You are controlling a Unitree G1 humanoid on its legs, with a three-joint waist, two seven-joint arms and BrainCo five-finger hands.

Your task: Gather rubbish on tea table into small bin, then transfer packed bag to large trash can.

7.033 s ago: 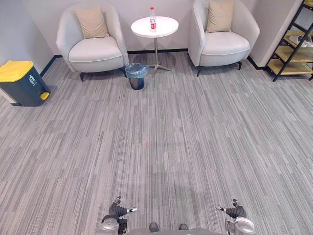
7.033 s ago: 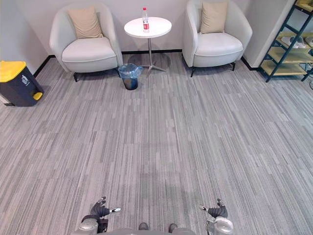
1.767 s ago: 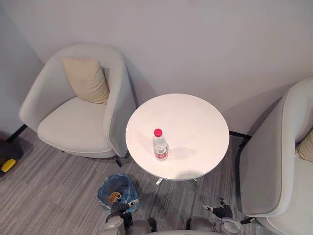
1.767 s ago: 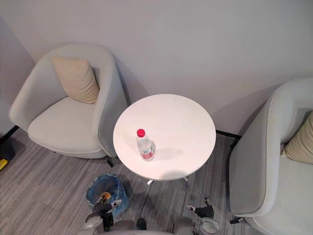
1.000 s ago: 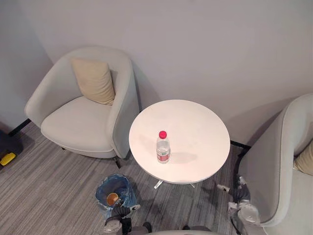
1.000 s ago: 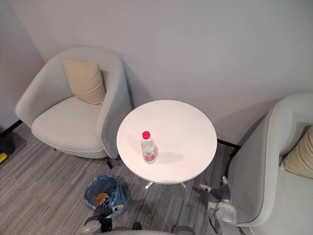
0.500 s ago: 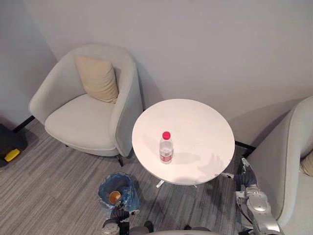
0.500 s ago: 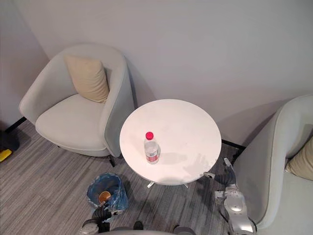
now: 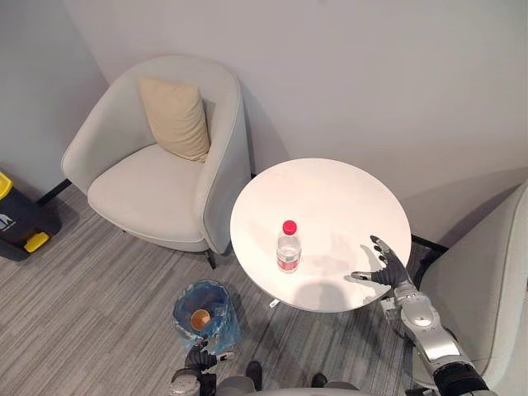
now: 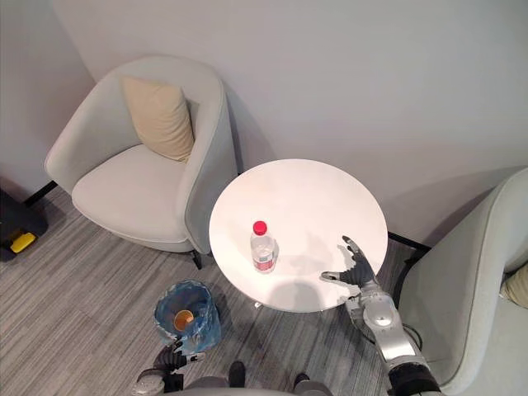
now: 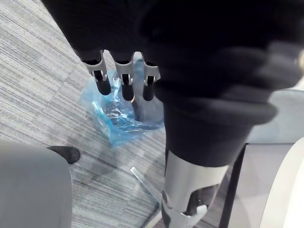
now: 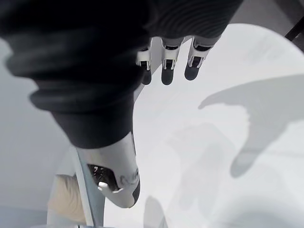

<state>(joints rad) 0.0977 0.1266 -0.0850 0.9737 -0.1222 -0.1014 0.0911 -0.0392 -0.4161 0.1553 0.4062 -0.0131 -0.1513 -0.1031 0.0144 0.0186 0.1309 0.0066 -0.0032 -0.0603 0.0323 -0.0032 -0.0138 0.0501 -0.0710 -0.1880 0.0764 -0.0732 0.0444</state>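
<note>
Our right hand's fingers [image 12: 166, 64] are spread and hold nothing. That right hand [image 9: 388, 268] has just risen from beside the rim to hover over the tea table [image 9: 322, 190] at its 4 o'clock edge. The bottle [image 9: 288, 247] stands upright near the centre, untouched, at the hand's 9 o'clock, so we judge the reach begun. Our left hand [image 11: 123, 78] hangs with straight fingers above the small bin [image 9: 221, 322].

Right hand [image 9: 386, 266], formerly low beside the tea table [image 9: 330, 198], now over its rim, seemingly clear.
</note>
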